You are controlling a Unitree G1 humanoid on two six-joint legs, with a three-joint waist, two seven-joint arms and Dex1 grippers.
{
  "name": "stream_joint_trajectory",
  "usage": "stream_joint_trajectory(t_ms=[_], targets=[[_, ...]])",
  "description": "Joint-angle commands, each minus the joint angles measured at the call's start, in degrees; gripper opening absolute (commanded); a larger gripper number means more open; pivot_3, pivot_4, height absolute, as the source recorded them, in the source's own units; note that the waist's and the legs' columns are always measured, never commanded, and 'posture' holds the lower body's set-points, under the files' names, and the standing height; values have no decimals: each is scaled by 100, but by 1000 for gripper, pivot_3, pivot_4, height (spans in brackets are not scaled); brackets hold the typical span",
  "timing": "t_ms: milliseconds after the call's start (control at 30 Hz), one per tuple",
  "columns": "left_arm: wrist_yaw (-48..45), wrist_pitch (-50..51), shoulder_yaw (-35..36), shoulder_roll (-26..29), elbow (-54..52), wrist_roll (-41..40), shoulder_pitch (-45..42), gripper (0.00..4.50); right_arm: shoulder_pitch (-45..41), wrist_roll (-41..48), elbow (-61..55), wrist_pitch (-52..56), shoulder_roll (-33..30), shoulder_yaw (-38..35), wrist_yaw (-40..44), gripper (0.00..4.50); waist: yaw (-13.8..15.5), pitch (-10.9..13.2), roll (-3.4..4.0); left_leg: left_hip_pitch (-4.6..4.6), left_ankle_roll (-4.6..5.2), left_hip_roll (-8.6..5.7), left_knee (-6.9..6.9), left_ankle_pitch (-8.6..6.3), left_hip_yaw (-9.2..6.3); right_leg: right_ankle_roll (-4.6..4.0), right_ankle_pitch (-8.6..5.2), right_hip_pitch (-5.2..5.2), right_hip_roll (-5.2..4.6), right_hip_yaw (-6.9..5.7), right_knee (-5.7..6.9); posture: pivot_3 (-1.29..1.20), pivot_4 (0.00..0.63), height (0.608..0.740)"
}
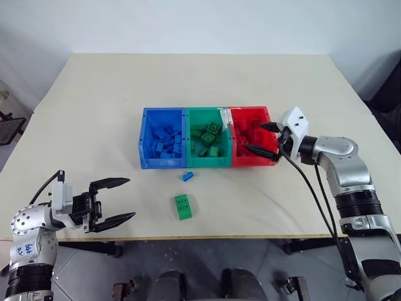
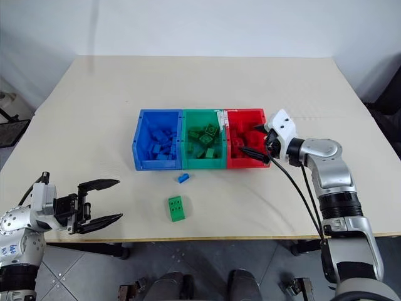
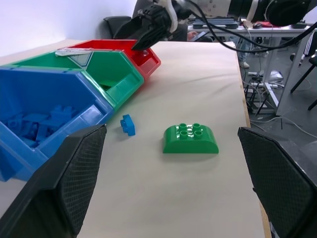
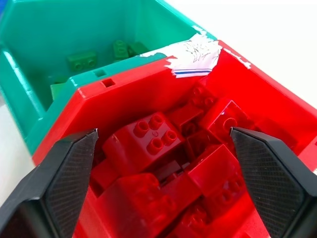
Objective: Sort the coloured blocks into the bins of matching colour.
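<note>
Right wrist view: right gripper [image 4: 163,183] hangs over the red bin [image 4: 267,89], jaws wide apart, nothing between them, red bricks [image 4: 148,139] piled below.
Left gripper [image 1: 111,200]: low near the surface [image 1: 94,94] edge, jaws apart, empty.
Green brick [image 1: 183,206]: loose on the surface, in front of the green bin [image 1: 208,163].
Blue brick [image 1: 187,176]: tiny, just in front of the bins, near the blue bin [image 1: 145,135].
Handling: hard, light, smooth plastic; likely slippery, so pinch the flat side walls, not the studs.
Writing: torn white tape [image 4: 195,54] on the rim between the green and red bins, blue marks, unreadable.
</note>
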Motion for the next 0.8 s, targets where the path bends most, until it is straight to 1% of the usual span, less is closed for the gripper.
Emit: stream_joint_trajectory(t_ms=[33,133,233,400,500,600,733,800], targets=[[8,-61,18,-14,-103,16,19,4500,477,687,-778,61,-509,-362,1029,4470,22,0,0,-1,0,0,0,0,-5,0,0,2,-1,0,-1,0,150,740],[0,-67,-22,-30,-36,34,-62,4500,731,838,-700,-279,-843,-480,1632,4470,21,1,-1,1,3,0,0,-2,-9,0,0,14,0,-1,-14,0,150,740],[-11,-79,-31,-31,21,44,-111,4500,845,969,-572,-425,-1028,-572,2050,4470,-2,1,0,2,3,2,1,-1,6,0,0,22,1,-1,-43,0,150,740],[-34,-135,10,-30,59,40,-41,4500,1201,1228,14,-833,-1801,-729,3271,4470,10,1,0,2,2,6,-3,-1,8,0,0,20,4,-1,-44,0,150,740],[67,-176,97,-38,-44,39,157,4500,1150,1476,447,-1160,-2200,-544,3400,4470,-1,2,0,3,6,2,1,-2,12,1,0,23,-1,-2,-50,0,150,740],[395,-207,168,-94,-459,78,494,4500,1009,1831,651,-1324,-2340,-310,3400,4470,-27,1,0,6,5,9,2,-2,13,1,0,29,0,-1,-61,0,150,740],[1364,29,150,-203,-1486,386,1133,4500,731,1859,976,-1512,-2302,39,3400,4470,-19,5,6,6,3,15,-1,-2,16,1,0,29,-1,1,-69,0,150,740],[2037,285,114,-322,-2160,620,1544,4500,564,1820,1126,-1525,-2230,210,3400,4470,-13,5,6,5,3,14,0,-2,14,1,0,31,-2,2,-72,0,150,740]])
